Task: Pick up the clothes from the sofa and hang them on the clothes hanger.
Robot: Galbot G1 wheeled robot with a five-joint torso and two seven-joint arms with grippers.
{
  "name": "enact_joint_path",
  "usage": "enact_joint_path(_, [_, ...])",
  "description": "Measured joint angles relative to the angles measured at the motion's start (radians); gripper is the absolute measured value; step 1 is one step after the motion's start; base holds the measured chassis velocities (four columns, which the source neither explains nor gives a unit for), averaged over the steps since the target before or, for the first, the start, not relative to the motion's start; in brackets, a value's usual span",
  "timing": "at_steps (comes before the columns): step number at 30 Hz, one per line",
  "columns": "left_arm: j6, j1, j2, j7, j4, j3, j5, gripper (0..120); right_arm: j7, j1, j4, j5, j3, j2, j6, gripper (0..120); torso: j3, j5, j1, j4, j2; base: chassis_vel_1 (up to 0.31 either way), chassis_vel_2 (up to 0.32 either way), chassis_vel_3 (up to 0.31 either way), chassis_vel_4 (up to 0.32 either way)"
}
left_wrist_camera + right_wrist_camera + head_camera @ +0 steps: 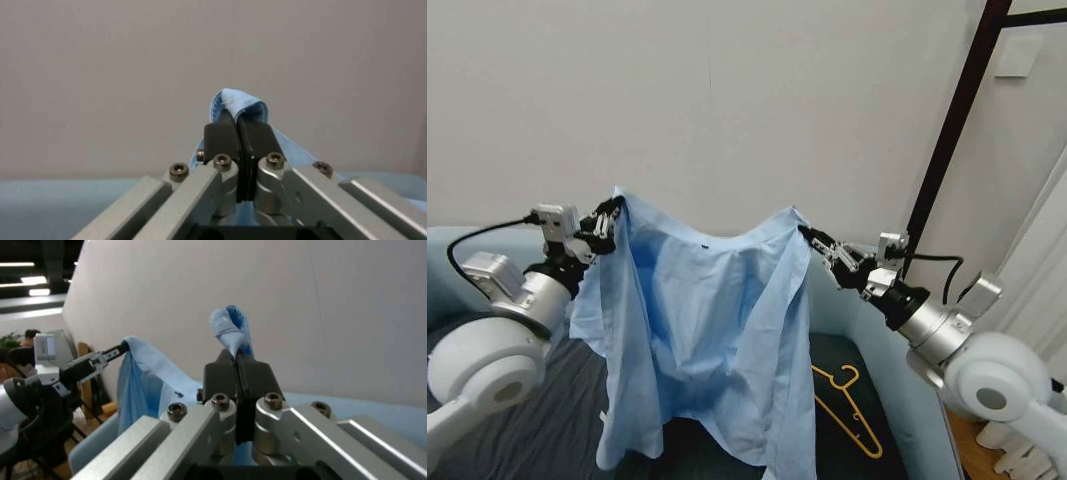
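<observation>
Garment [707, 330] hangs spread between left gripper [612, 222] and right gripper [812, 238], both clamped tight on it.

A light-blue sofa [555, 405] with a dark seat — one yellow clothes hanger [848, 411] lies flat on it, near the sofa's right-hand wall.

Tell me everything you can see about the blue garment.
The garment is light blue, thin, soft-looking cloth, with a small dark mark near its sagging top edge. It hangs spread before the pale wall in long folds, its uneven lower edge over the sofa; whether it touches that is unclear. The left gripper is shut on one top corner, the right gripper on the other, with a little cloth sticking out past each.
</observation>
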Motion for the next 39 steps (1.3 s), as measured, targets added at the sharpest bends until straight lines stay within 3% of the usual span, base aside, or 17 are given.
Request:
enact_joint_path(2, [0.0, 0.006, -0.03, 0.001, 0.037, 0.028, 0.022, 0, -0.019, -0.032, -0.036, -0.047, -0.014, 0.031, 0.01, 0, 0.0, 0.0006, 0.0, 0.0004, 0.0, 0.0, 0.0, 0.0, 0.0])
enact_joint_path(6, [-0.014, -0.04, -0.21, 0.028, 0.216, 0.245, 0.144, 0, -0.105, -0.179, -0.209, -0.203, -0.056, 0.156, 0.056, 0, 0.0, 0.0003, 0.0, -0.0002, 0.0, 0.0, 0.0, 0.0, 0.0])
enact_joint_path(7, [-0.014, -0.04, -0.21, 0.028, 0.216, 0.245, 0.144, 0, -0.105, -0.179, -0.209, -0.203, -0.056, 0.156, 0.056, 0, 0.0, 0.0003, 0.0, -0.0002, 0.0, 0.0, 0.0, 0.0, 0.0])
enact_joint_path(12, [-0.076, -0.031, -0.408, 0.092, 0.43, 0.33, 0.291, 0, -0.216, -0.254, -0.465, -0.306, -0.106, 0.26, 0.11, 0, 0.0, 0.0004, 0.0, -0.0002, 0.0, 0.0, 0.0, 0.0, 0.0])
enact_joint_path(15, [-0.116, -0.03, -0.453, 0.129, 0.507, 0.335, 0.327, 0, -0.246, -0.239, -0.578, -0.328, -0.117, 0.309, 0.128, 0, 0.0, 0.0003, 0.0, 0.0, 0.0, 0.0, 0.0, 0.0, 0.0])
enact_joint_path(22, [-0.219, -0.005, -0.485, 0.279, 0.604, 0.339, 0.366, 0, -0.266, -0.165, -0.782, -0.354, -0.131, 0.402, 0.152, 0, 0.0, 0.0006, 0.0, 0.0005, 0.0, 0.0, 0.0, 0.0, 0.0])
enact_joint_path(26, [-0.231, 0.006, -0.491, 0.318, 0.63, 0.339, 0.384, 0, -0.265, -0.157, -0.817, -0.358, -0.13, 0.407, 0.151, 0, 0.0, 0.0002, 0.0, 0.0001, 0.0, 0.0, 0.0, 0.0, 0.0])
enact_joint_path(35, [-0.244, 0.038, -0.523, 0.336, 0.657, 0.341, 0.423, 0, -0.271, -0.164, -0.862, -0.396, -0.131, 0.414, 0.138, 0, 0.0, 0.0003, 0.0, 0.0001, 0.0, 0.0, 0.0, 0.0, 0.0])
enact_joint_path(39, [-0.244, 0.043, -0.527, 0.334, 0.648, 0.342, 0.425, 0, -0.242, -0.18, -0.862, -0.446, -0.113, 0.405, 0.113, 10, 0.0, 0.0004, 0.0, 0.0001, 0.0, 0.0, 0.0, 0.0, 0.0])
